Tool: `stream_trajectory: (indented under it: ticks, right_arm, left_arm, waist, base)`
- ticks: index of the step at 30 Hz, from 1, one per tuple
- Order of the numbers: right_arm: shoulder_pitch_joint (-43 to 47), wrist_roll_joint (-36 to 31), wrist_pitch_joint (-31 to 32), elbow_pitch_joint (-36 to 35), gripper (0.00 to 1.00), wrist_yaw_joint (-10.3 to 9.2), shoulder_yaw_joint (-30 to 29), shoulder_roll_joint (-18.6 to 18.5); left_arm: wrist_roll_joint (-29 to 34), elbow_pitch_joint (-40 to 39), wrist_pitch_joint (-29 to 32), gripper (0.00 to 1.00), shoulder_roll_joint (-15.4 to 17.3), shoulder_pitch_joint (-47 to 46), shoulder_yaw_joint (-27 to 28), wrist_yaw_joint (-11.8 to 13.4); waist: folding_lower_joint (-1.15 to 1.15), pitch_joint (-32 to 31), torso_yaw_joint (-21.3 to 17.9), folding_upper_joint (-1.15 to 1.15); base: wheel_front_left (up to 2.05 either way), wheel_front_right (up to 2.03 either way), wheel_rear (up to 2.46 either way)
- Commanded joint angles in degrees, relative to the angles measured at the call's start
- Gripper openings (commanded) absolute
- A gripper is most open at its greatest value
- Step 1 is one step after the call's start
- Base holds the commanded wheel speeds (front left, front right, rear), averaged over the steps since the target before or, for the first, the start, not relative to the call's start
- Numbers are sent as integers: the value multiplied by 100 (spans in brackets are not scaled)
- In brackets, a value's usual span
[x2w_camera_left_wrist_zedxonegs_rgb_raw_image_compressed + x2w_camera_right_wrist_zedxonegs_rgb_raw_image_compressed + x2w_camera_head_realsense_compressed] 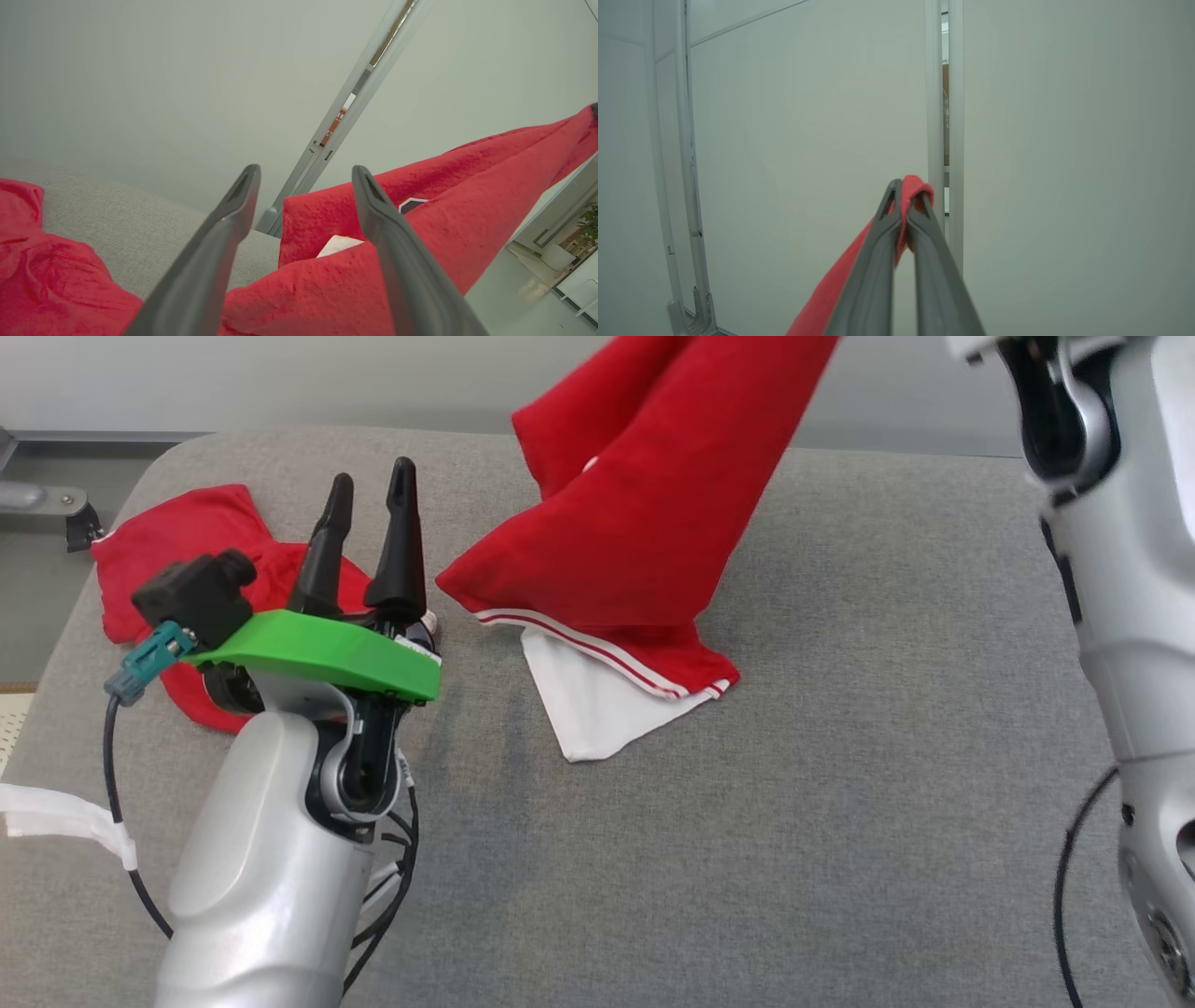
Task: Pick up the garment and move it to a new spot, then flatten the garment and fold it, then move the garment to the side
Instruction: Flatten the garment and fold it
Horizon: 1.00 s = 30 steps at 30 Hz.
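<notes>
Head view: the left end effector [372, 476] was found spread and empty over a separate crumpled red cloth on the grey cushion [840, 756]. Beyond, the garment's raised end was pinched by the right end effector [908, 191]. Fabric was judged limp; hem corners were advised.

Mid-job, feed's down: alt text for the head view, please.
A red garment with a white-striped hem hangs from above the top edge, its lower end resting on the grey padded surface. The left gripper, open and empty, sits at the left by more bunched red cloth; the pale right arm runs down the right edge.
</notes>
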Motion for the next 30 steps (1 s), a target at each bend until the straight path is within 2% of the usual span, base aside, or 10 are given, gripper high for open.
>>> stream_trajectory:
  ticks: [1, 9, 10, 11, 12, 17, 23, 28, 30]
  right_arm:
    - [388, -132, -66, 316, 0, -9, -172, -221]
    - [1683, -767, -256, 1932, 0, -9, -852, -956]
    - [1768, -839, -249, 2077, 26, -10, -889, -1001]
    - [1821, -893, -291, 2217, 87, -10, -941, -1045]
    - [1867, -918, -303, 2347, 100, -10, -1002, -1078]
    - [2067, -1156, -350, 2832, 100, -10, -1110, -1177]
    - [2225, -1271, -437, 2898, 100, -10, -1028, -1238]
    - [2517, -1077, -534, 2210, 100, -9, -993, -1063]
    - [2801, -888, -537, 1408, 100, -10, -960, -936]
  left_arm:
    - [-55, -15, -23, 100, -46, 114, -32, -6]
    - [-116, -54, -26, 100, -130, 255, -214, -37]
    - [-99, -49, -25, 100, -133, 270, -246, -47]
    - [-80, -48, -27, 100, -137, 286, -279, -57]
    - [-74, -38, -39, 100, -140, 302, -300, -58]
    - [-88, 39, -104, 100, -193, 420, -431, -58]
    - [-12, 184, -228, 100, -208, 554, -520, -6]
    - [54, 224, -341, 100, -218, 685, -500, 13]
    - [142, 193, -395, 100, -210, 760, -466, 23]
  waist:
    - [0, 20, -24, 0]
    - [0, 243, -177, 0]
    - [0, 261, -198, 0]
    - [0, 286, -227, 0]
    - [0, 300, -246, 0]
    - [0, 292, -360, 0]
    - [0, 87, -508, 0]
    - [0, -150, -601, 0]
    - [0, -244, -643, 0]
  base:
    - [0, 0, 0]
    - [0, 0, 0]
    - [0, 0, 0]
    - [0, 0, 0]
    - [0, 0, 0]
    - [0, 0, 0]
    - [0, 0, 0]
    - [0, 0, 0]
    - [0, 0, 0]
